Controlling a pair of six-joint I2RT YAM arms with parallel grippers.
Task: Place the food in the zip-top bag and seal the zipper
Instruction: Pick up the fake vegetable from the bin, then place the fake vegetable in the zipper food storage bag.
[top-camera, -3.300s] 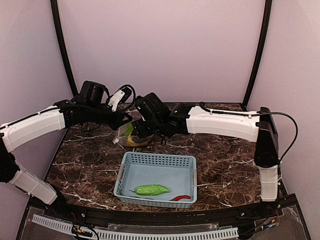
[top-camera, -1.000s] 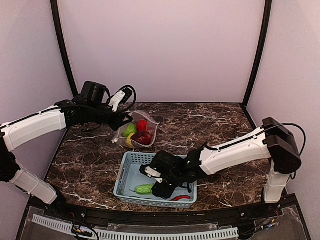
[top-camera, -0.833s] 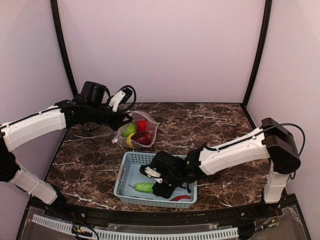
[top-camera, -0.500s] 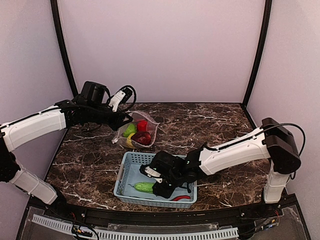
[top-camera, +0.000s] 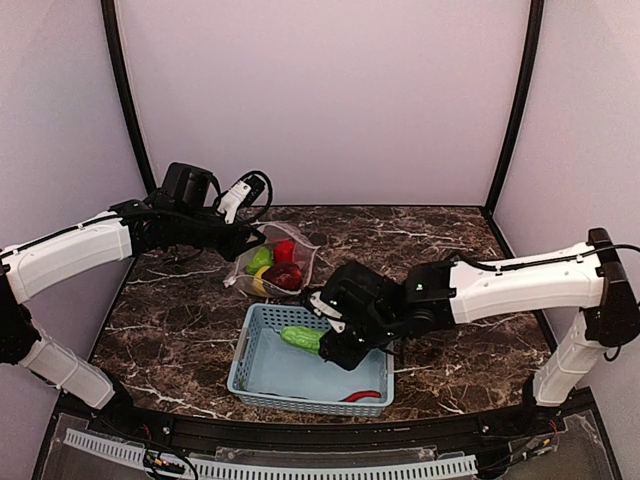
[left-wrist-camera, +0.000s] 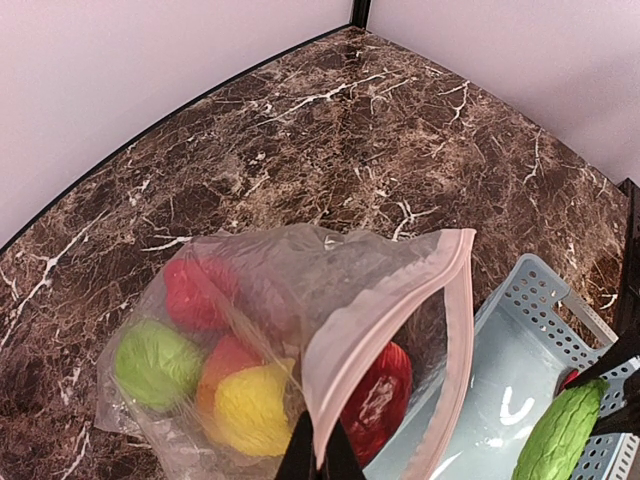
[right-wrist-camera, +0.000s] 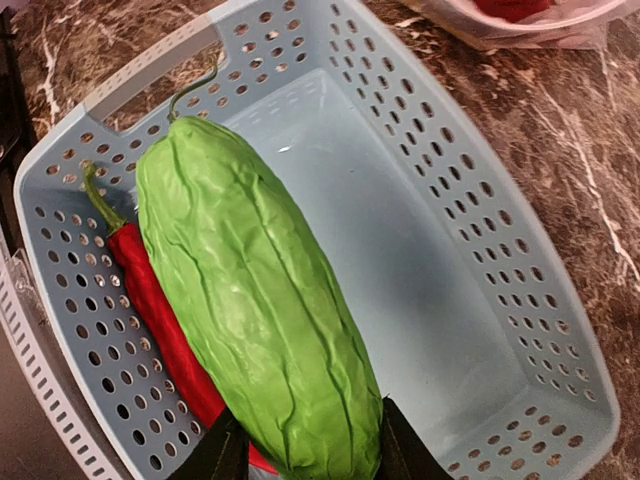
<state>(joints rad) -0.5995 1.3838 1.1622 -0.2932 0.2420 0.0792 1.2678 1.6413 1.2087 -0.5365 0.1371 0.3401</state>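
One cucumber (top-camera: 300, 339), held lengthwise, stem leftward

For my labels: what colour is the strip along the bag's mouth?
Pale pink; the strip shows best in the left wrist view.

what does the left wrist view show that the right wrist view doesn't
Only the left wrist view: the zip-top bag gaping open, its pink zipper, the lime-green pepper and yellow pepper inside. Only the right wrist view: the red chilli with its green stem. Both: the right gripper clamping the cucumber, the blue basket and the marble table.
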